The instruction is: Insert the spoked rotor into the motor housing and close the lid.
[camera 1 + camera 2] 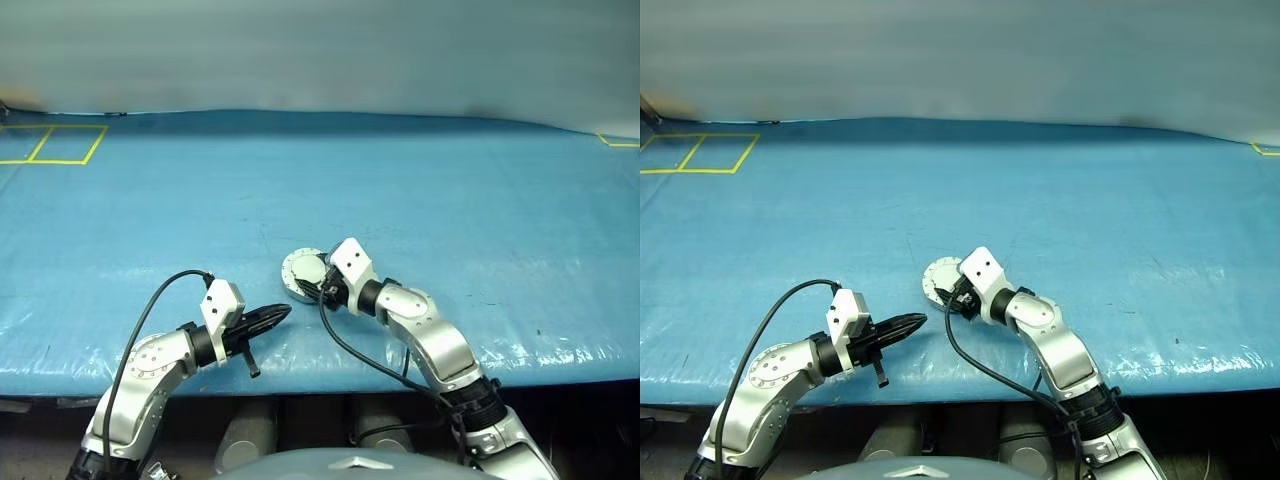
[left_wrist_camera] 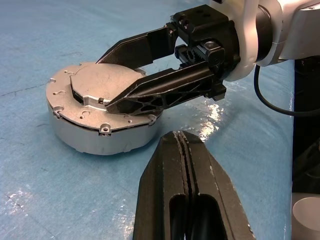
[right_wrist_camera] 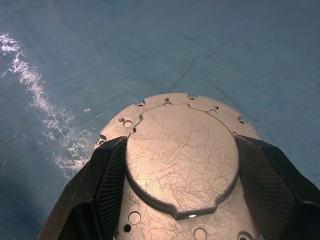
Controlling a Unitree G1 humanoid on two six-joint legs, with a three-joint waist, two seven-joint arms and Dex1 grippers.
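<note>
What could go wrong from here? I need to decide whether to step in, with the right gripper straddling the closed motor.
1. The right gripper has its fingers spread over the lid; pressing unevenly could leave it badly seated on the motor housing.
2. Nothing braces the housing on the blue table cover, so a sideways push could slide it.
3. The shut left gripper sits close by; the arms could bump.

The lid (image 3: 182, 160) covers the motor housing (image 2: 95, 135), hiding whatever lies inside it. In the right wrist view the housing's near edge is cut off, and the right gripper (image 2: 117, 75) fingers (image 3: 95, 190) mask its flanks. Those fingers touch the lid.
</note>
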